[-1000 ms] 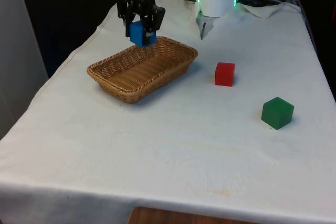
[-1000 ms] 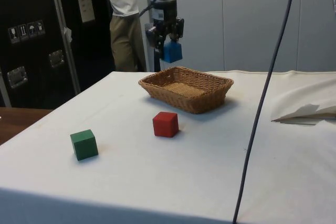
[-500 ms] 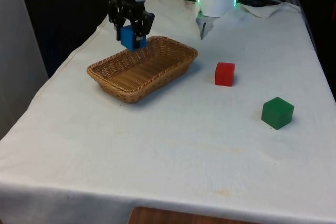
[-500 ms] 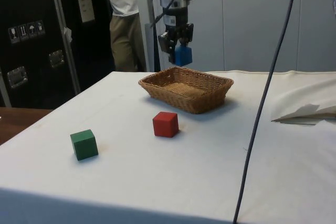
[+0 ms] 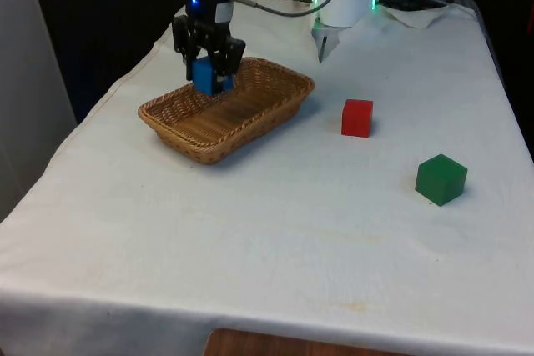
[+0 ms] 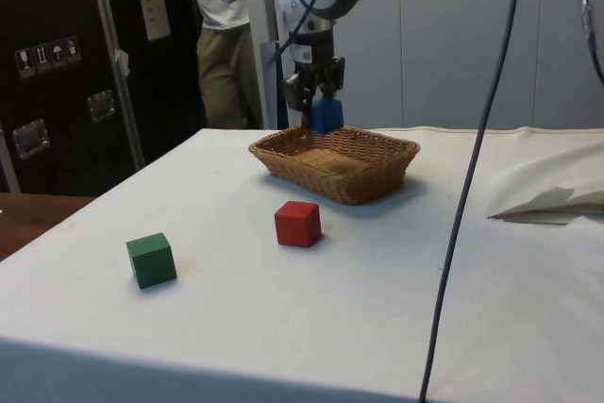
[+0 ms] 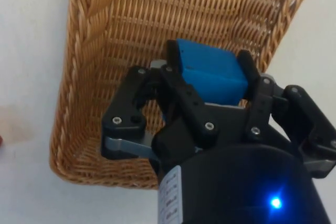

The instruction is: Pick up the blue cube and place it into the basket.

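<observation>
My black gripper (image 5: 209, 72) is shut on the blue cube (image 5: 205, 75) and holds it low over the far end of the wicker basket (image 5: 275, 108), just inside the rim. From the side, the blue cube (image 6: 326, 114) hangs at rim height above the basket (image 6: 363, 181), with the gripper (image 6: 319, 110) around it. The wrist view has the blue cube (image 7: 211, 75) clamped between the two black fingers (image 7: 178, 95), with the basket's woven floor (image 7: 157, 24) right beneath it.
A red cube (image 5: 357, 117) sits on the white cloth to the front view's right of the basket, and a green cube (image 5: 440, 178) lies nearer the camera and further right. A person (image 6: 219, 35) stands behind the table in the side view.
The gripper has carried the blue cube down and towards the front view's left, from above the basket's far rim to a lower spot inside the rim.
</observation>
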Available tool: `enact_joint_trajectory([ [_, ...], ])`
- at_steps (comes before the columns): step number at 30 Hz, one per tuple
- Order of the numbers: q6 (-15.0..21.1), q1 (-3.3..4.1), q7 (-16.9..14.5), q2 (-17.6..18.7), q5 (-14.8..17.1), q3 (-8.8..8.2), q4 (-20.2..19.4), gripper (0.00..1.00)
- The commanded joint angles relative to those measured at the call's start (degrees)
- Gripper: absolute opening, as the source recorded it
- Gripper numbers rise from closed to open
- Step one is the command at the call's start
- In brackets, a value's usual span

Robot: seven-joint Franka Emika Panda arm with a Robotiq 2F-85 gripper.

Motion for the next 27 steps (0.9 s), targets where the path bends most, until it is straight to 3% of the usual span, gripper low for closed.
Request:
enact_joint_trajectory([
  [1, 0.6, -0.52, -0.8, 0.3, 1.3, 0.74, 0.0, 0.06],
  [5, 1.4, -0.74, -1.3, 2.8, 2.8, 0.97, 0.9, 0.06],
  [6, 0.8, 0.00, -0.3, 2.3, 1.4, 0.00, 0.8, 0.06],
  [7, 1.6, -0.74, -1.5, 3.2, 3.2, 1.03, 1.0, 0.06],
  [12, 2.4, -0.86, -2.2, 5.4, 4.9, 1.09, 1.8, 0.06],
  [13, 2.1, 0.00, -1.4, 5.7, 4.0, 0.00, 1.9, 0.06],
  [14, 2.7, -0.86, -2.6, 6.2, 5.6, 1.15, 2.1, 0.06],
  [16, 2.9, -0.86, -2.9, 7.0, 6.3, 1.15, 2.3, 0.06],
  [21, 2.6, -0.57, -3.1, 7.8, 6.9, 0.69, 2.8, 0.06],
  [22, 2.5, 0.00, -2.3, 8.1, 6.1, 0.00, 2.9, 0.06],
  [23, 2.6, -0.57, -3.1, 7.8, 6.8, 0.57, 2.8, 0.06],
  [24, 2.6, -0.57, -3.1, 7.8, 6.8, 0.52, 2.8, 0.06],
  [26, 2.5, -0.52, -3.1, 7.8, 6.8, 0.40, 2.8, 0.15],
  [27, 2.4, -0.52, -3.2, 7.8, 6.8, 0.34, 2.8, 0.28],
])
